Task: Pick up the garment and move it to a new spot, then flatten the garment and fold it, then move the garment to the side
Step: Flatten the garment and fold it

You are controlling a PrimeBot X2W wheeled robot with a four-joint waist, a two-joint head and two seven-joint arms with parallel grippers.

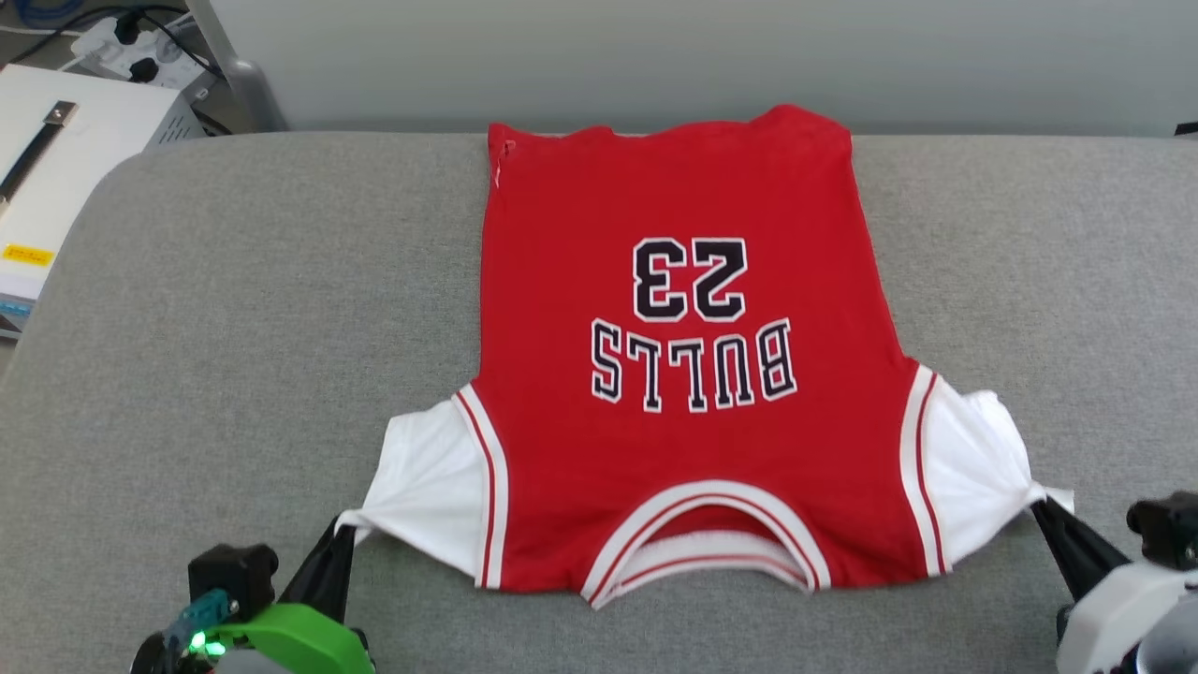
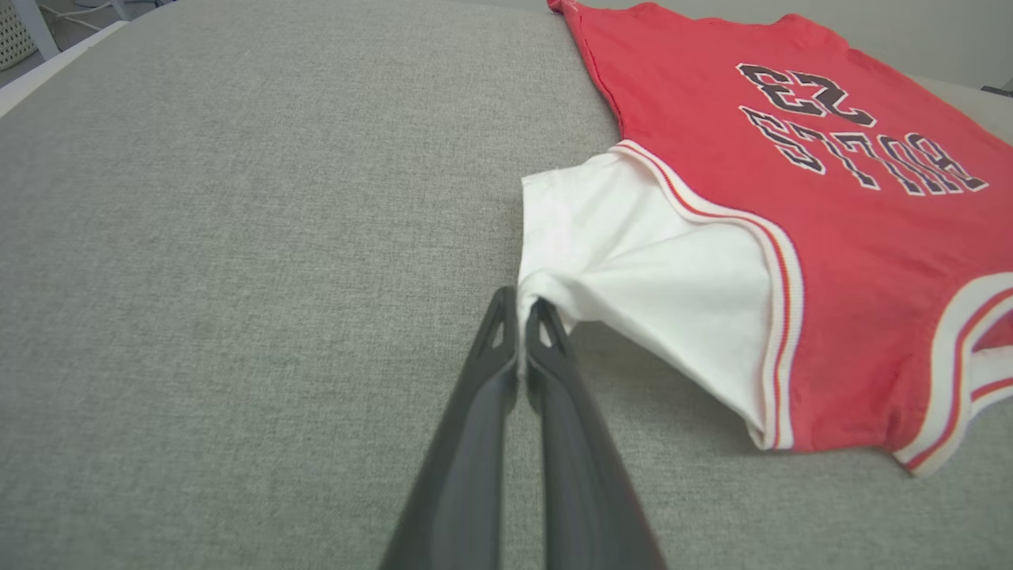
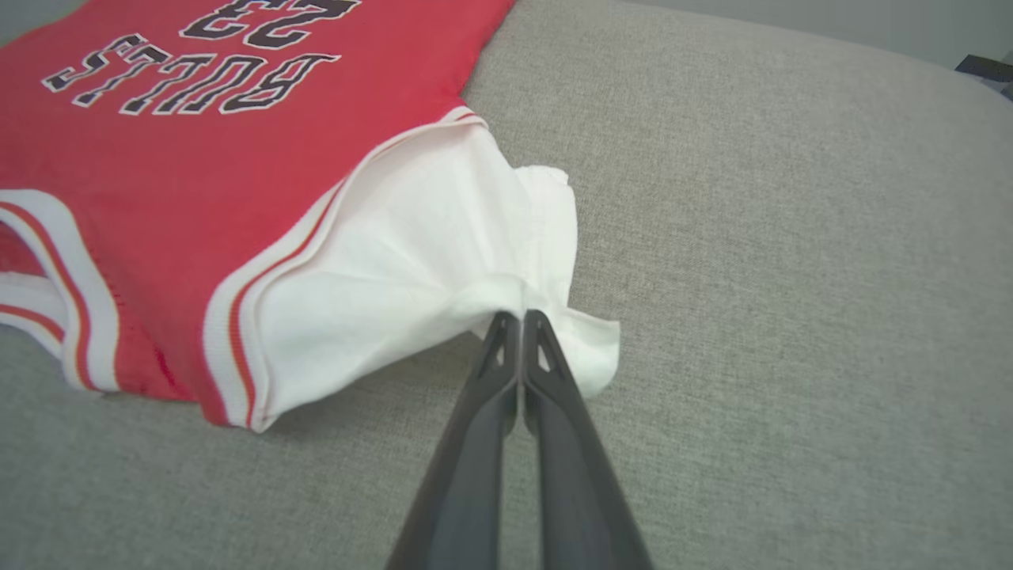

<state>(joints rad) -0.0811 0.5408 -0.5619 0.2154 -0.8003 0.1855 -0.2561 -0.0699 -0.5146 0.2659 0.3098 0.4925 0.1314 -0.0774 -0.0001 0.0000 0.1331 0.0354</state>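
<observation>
Head view, nearest first: the left gripper sits at about 7 o'clock, its two dark fingers pressed together on the tip of the left sleeve. The right gripper, at about 4 o'clock, pinches the tip of the right sleeve the same way. Both wrist views bear this out, with white cloth bunched to a point between closed fingertips. Each sleeve is drawn outward and raised a little off the grey cushion (a shadow shows under each).

Between the grippers, at 6 o'clock, lies the striped collar. From there the shirt spreads toward 12 o'clock, with the black lettering face up and upside down from the robot's side. Its hem reaches the cushion's far edge. A white box stands off the cushion at 10 o'clock.

The body looks nearly flat, so this is probably the flattening step, with the fold not yet begun. Each grip holds only a small nip of thin cloth, so a hard or uneven pull could slip one sleeve free and skew the shirt. Any push toward 12 o'clock could send the hem over the far edge. Letting go with the sleeves bunched like this would leave creases for the fold to trap.
</observation>
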